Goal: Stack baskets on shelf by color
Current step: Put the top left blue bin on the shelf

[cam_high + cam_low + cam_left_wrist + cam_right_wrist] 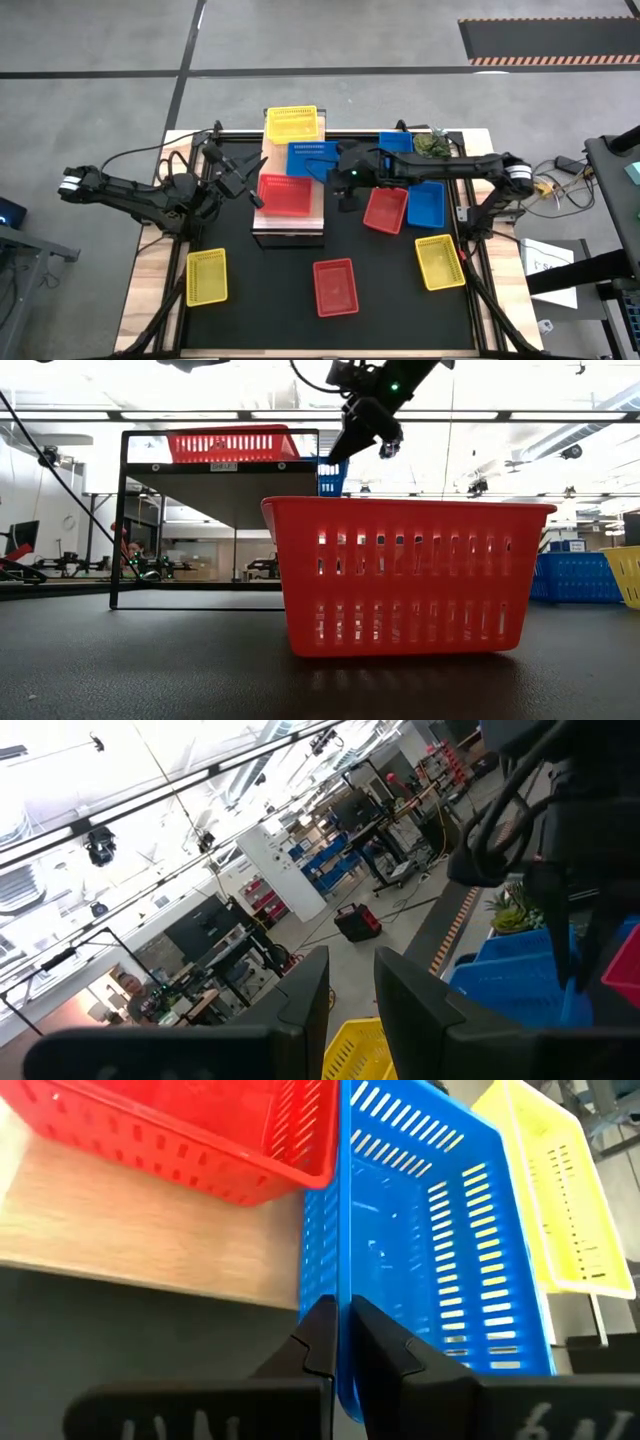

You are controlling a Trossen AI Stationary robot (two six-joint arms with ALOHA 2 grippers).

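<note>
The right gripper [340, 1342] has its fingers [312, 1342] pinching the near wall of a blue basket [430, 1230], which rests on the shelf [130, 1245] between a red basket [180, 1125] and a yellow basket [560, 1190], its gripped end overhanging the plank's edge. To finish this placement well, the basket likely needs sliding fully onto the plank and squaring with its neighbours before release. The left gripper [350, 1005] waits beside the shelf, fingers spread. Further baskets lie on the tabletop [260, 300]. No brand, label or writing can be read.
</note>
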